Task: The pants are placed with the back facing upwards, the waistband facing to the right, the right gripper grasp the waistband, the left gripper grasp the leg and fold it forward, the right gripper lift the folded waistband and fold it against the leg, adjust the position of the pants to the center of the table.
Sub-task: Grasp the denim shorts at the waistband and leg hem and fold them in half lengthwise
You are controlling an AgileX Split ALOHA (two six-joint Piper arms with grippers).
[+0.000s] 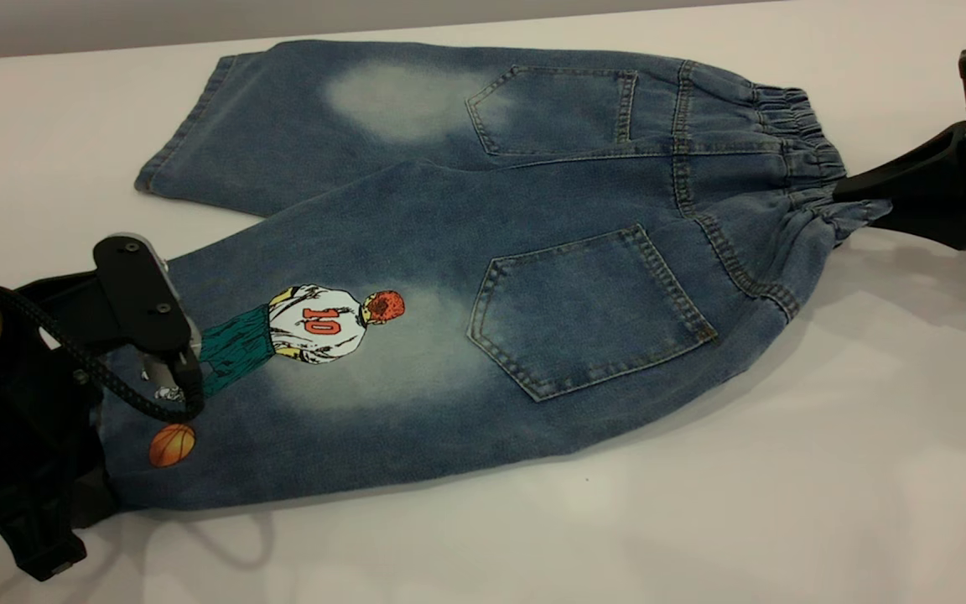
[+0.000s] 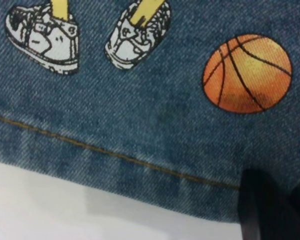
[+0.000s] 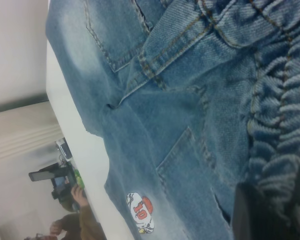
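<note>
So the right gripper is clamping down on the bunched elastic waistband at the right end of the pants, and the cloth there is puckering into it. Over on the other side the left gripper is sitting at the hem of the near leg, right by the basketball print. One of its fingers is lying over the hem edge in the left wrist view, but I honestly can't tell if it's pinching the denim or just resting there.

The pants themselves are lying on the white table except for the raised waistband end, back pockets up, waistband pointing right, legs spreading out to the left. The far leg is untouched.

Progress-wise, I'm guessing we're barely getting going: layout is done, the waistband grab looks done, the leg grab is maybe happening. No fold is showing anywhere, so folding forward, folding the waistband over and centering are all waiting
</note>
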